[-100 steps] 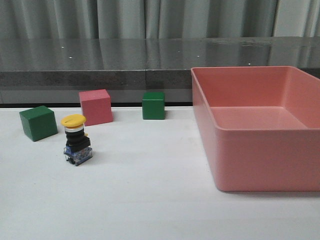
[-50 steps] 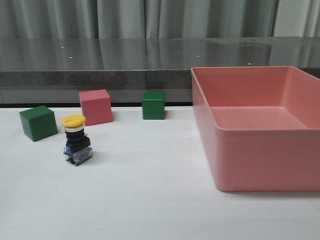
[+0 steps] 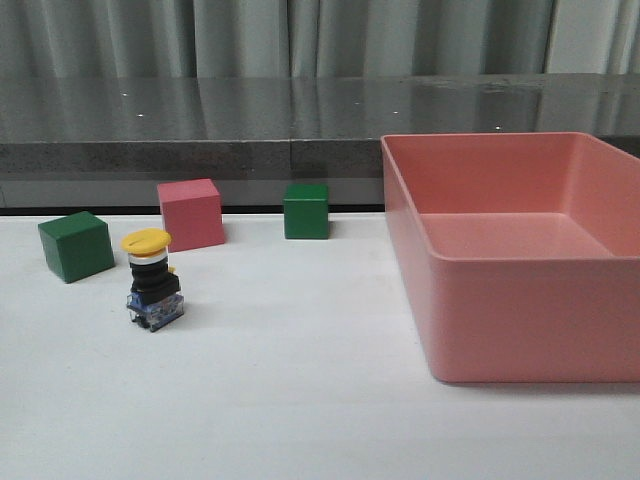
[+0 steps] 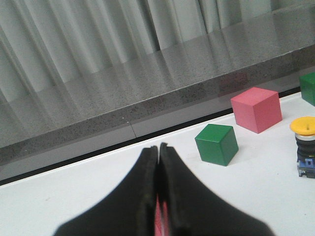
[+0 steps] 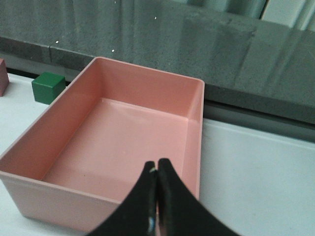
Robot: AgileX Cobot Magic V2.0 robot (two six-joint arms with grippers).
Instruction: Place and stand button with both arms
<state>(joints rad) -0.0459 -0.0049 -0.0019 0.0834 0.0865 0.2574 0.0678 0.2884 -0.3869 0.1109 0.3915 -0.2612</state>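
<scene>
The small push-button switch with its yellow mushroom cap, black collar and blue-grey contact block stands upright on the white table, cap uppermost, with nothing gripping it. Taking this button as the landmark: a green cube sits just behind it toward the left, a pink cube just behind it toward the right, and a second green cube lies farther right near the table's back edge. The large salmon-pink plastic bin stands well apart from the button, on the right side of the table. The left pincer hangs over bare table with its black fingers pressed together, holding nothing; the button shows at the edge of its view, partly cut off. The right pincer appears likewise closed and hovers short of the bin, on its near side.
</scene>
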